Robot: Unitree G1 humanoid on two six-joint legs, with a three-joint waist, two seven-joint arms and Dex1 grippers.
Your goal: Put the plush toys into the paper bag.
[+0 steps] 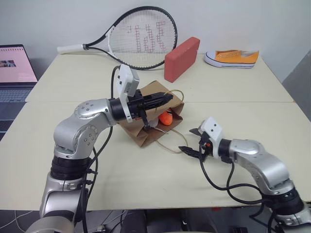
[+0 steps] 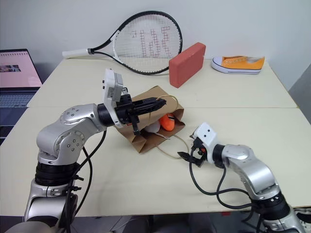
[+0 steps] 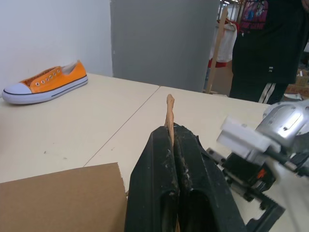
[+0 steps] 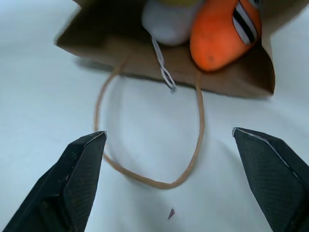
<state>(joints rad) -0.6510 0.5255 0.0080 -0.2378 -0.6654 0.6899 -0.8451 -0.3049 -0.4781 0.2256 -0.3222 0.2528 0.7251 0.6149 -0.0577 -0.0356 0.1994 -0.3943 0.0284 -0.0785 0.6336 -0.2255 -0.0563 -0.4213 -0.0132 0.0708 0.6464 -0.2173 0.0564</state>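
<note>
Plush toys, your orange clownfish [image 4: 223, 35] and white egg [image 4: 168, 20], lie inside the paper bag [image 1: 150, 127] at frame centre, whose upper handle [image 3: 169, 112] your left gripper [image 1: 165, 99] pinches, while your right gripper [image 1: 192, 141] gapes empty.

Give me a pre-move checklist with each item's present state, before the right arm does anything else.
1. Orange clownfish plush toy sits in the mouth of the brown kraft paper bag: ok.
2. White egg plush toy is inside the bag mouth beside the clownfish: ok.
3. Left end effector is shut on the bag's twisted tan handle, holding the bag open: ok.
4. Right end effector is open and empty: ok.
5. Right end effector is clear of the lower handle loop lying on the table: cannot tell.
6. Toys fully inside the bag: ok.
</note>
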